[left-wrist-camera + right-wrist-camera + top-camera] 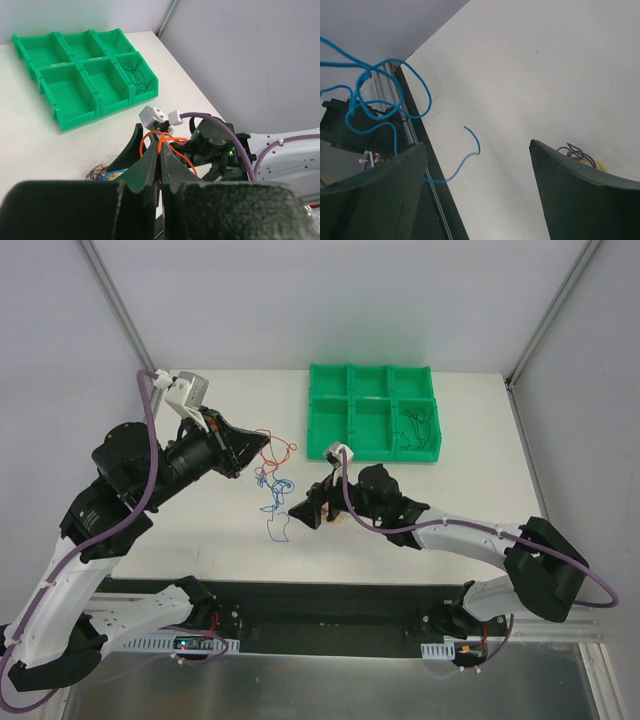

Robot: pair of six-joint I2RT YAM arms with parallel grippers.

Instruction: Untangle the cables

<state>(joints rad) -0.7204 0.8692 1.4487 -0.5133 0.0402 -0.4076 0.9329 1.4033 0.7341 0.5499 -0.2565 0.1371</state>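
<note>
My left gripper [250, 446] is shut on a red-orange cable [278, 449] and holds it above the table; in the left wrist view the closed fingertips [161, 146] pinch its loops [176, 148]. A blue cable [272, 502] hangs tangled below the red-orange one. In the right wrist view the blue cable [395, 95] curls at upper left, its loose end between the jaws. My right gripper [308, 508] is open and empty just right of the blue cable [477, 145]. A small purple and yellow-tan bunch [580, 154] lies on the table by the right finger, also seen in the left wrist view [99, 173].
A green tray [330, 410] with six compartments stands at the back right; a dark cable [418, 430] lies in its near right compartment, also in the left wrist view [137, 80]. The table's black front rail [420, 150] runs below the blue cable.
</note>
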